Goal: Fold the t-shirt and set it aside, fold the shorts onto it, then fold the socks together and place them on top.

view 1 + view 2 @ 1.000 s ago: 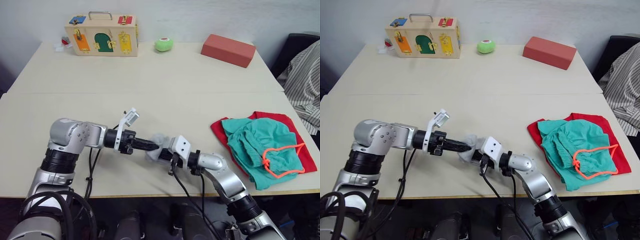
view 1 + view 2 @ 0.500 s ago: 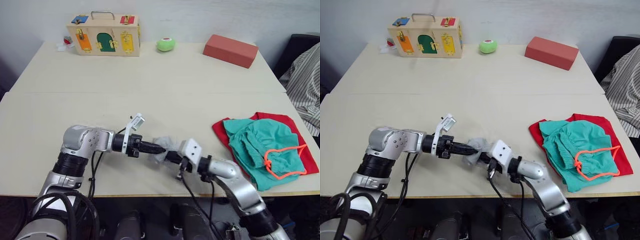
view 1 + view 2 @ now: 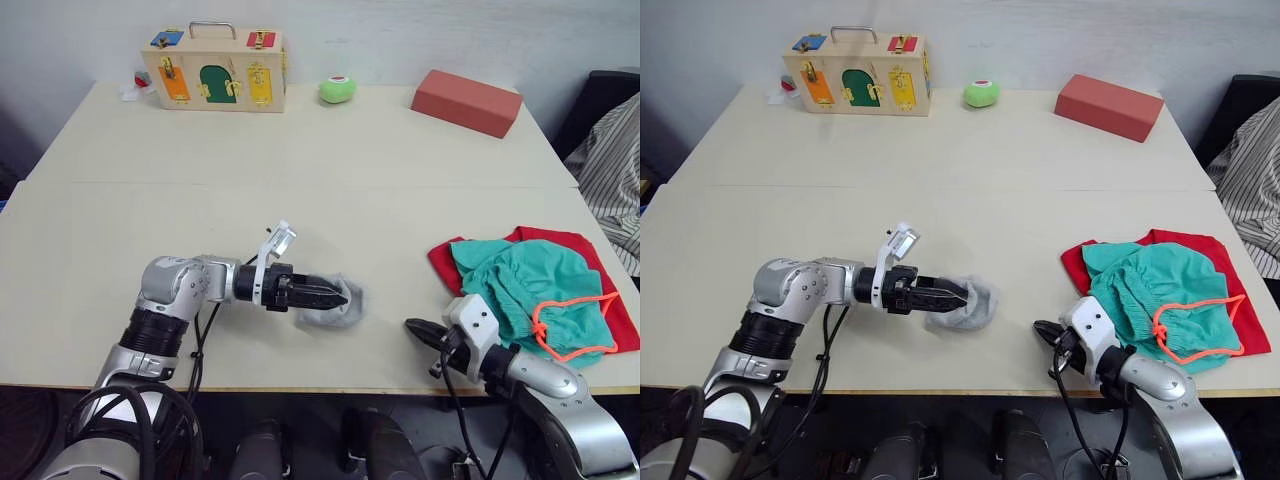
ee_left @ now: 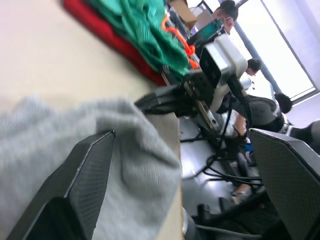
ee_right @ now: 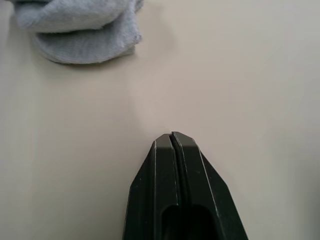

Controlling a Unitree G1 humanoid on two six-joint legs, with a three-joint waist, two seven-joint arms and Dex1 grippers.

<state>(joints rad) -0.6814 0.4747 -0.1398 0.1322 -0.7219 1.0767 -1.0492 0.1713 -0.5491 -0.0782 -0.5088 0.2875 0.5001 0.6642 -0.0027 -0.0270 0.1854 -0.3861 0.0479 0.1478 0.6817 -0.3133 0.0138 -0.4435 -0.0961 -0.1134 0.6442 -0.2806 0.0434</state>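
Grey knit first: I see the socks [image 3: 333,305] bunched in one soft wad on the table [image 3: 300,180], near its front edge and roughly midway along it. My left gripper [image 3: 335,294] lies low across the tabletop with its black fingers reaching into that wad. In the left wrist view the two pads stand well apart, one pad [image 4: 87,175] pressed against the grey cloth [image 4: 75,150] and the other clear of it — so the left pincer is released, not pinching.

My right gripper [image 3: 415,327] sits near the front edge too, toward the right-hand side, apart from the socks and pointing back at them. In the right wrist view its fingers [image 5: 172,150] are clenched tip to tip on nothing, bare tabletop under them, the sock bundle [image 5: 80,27] lying ahead with a gap between.

Toward the table's right edge, near the front right corner, the t-shirt [image 3: 560,245] lies flat, and the shorts [image 3: 520,285] lie heaped on top of it, red showing around the teal. The orange drawstring [image 3: 570,325] loops over the side of the shorts nearest the right edge.

Along the far edge stand a wooden latch box [image 3: 215,70] toward the left, a small green ball [image 3: 339,90] about midway, and a red brick-like block [image 3: 467,102] toward the right.
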